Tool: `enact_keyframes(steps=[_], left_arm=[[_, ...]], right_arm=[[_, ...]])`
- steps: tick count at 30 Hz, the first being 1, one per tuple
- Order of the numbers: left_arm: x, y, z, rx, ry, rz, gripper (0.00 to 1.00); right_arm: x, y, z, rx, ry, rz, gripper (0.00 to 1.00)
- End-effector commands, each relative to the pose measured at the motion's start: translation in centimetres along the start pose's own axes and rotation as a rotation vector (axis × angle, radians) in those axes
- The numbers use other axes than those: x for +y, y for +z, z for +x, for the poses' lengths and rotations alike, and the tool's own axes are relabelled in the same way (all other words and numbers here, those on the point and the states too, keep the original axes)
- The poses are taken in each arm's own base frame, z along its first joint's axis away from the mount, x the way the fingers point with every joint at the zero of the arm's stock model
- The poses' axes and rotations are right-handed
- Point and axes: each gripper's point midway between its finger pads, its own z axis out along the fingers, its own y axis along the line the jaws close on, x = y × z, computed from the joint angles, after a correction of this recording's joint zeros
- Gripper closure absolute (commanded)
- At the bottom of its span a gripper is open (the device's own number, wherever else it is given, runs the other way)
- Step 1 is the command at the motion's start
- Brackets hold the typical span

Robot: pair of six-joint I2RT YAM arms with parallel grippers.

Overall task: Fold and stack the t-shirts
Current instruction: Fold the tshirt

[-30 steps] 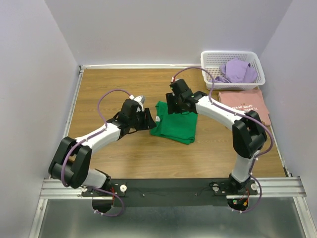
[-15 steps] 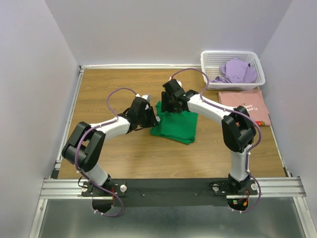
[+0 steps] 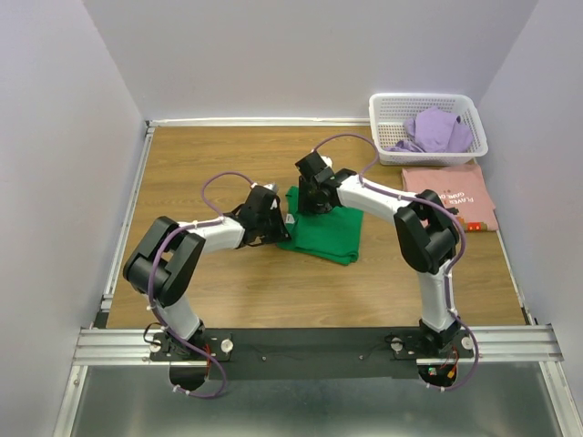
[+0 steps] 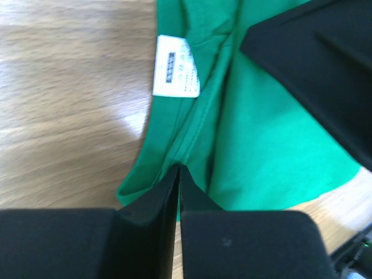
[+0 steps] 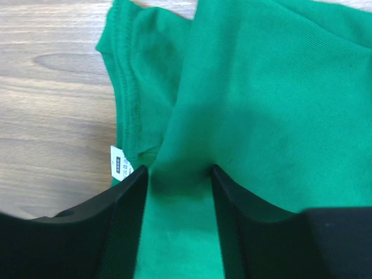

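The green t-shirt (image 3: 332, 237) lies mid-frame between my hands: left hand (image 4: 177, 170) pinched on its left edge, right hand (image 5: 177, 172) apart astride its upper fold.

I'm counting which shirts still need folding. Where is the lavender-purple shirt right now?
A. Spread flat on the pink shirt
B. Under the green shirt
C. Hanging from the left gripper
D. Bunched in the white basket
D: the lavender-purple shirt lies crumpled inside the white basket at the far right corner, just behind the pink shirt on the table.
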Motion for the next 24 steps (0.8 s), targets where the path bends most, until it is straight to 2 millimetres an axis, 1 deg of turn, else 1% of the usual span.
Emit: enact_keyframes(steps=[1,2,3,5,6,11,12,13,16,17,18,19,20,21,24], left_arm=[[0.7,0.6,2.4,0.069,-0.049,0.0,0.9],[0.7,0.5,2.7,0.082,-0.058,0.007,0.91],[0.6,0.5,3.1,0.091,-0.063,0.014,0.91],[0.5,0.2,3.6,0.101,-0.091,0.027,0.92],[0.3,0.0,3.8,0.107,-0.102,0.041,0.94],[-0.6,-1.0,4.3,0.106,-0.133,0.08,0.94],[-1.0,-1.3,4.4,0.106,-0.135,0.09,0.94],[-1.2,-1.6,4.5,0.104,-0.136,0.099,0.94],[-1.9,-2.1,4.5,0.094,-0.142,0.116,0.94],[-2.2,-2.6,4.3,0.082,-0.141,0.127,0.94],[-2.1,-2.7,4.0,0.065,-0.144,0.123,0.93],[-2.3,-3.0,3.6,0.048,-0.143,0.125,0.92],[-2.4,-3.3,3.4,0.034,-0.146,0.128,0.91],[-2.8,-3.8,2.7,0.004,-0.145,0.141,0.9],[-3.7,-5.0,1.0,-0.063,-0.142,0.172,0.87]], right_arm=[[0.2,0.4,-0.3,-0.015,0.013,0.025,0.49],[0.2,0.4,-0.2,-0.013,0.013,0.024,0.51],[0.1,0.4,-0.1,-0.012,0.009,0.025,0.57],[0.0,0.2,-0.1,-0.014,0.009,0.028,0.63],[-0.1,0.1,-0.1,-0.014,0.008,0.029,0.69],[-0.2,-0.9,-0.2,-0.022,-0.012,0.019,0.87],[-0.2,-1.0,-0.1,-0.019,-0.015,0.016,0.97],[-0.2,-1.4,0.0,-0.016,-0.019,0.009,0.99],[0.1,-2.2,0.2,-0.006,-0.033,-0.026,0.99],[0.2,-2.4,0.3,-0.003,-0.037,-0.033,0.99],[0.1,-2.7,0.5,0.0,-0.042,-0.038,0.99],[-0.1,-2.6,0.8,0.007,-0.046,-0.035,0.99],[0.1,-3.1,0.7,0.004,-0.051,-0.046,0.99],[0.0,-3.1,1.0,0.014,-0.056,-0.052,0.99],[0.3,-3.7,1.0,0.015,-0.064,-0.076,0.99]])
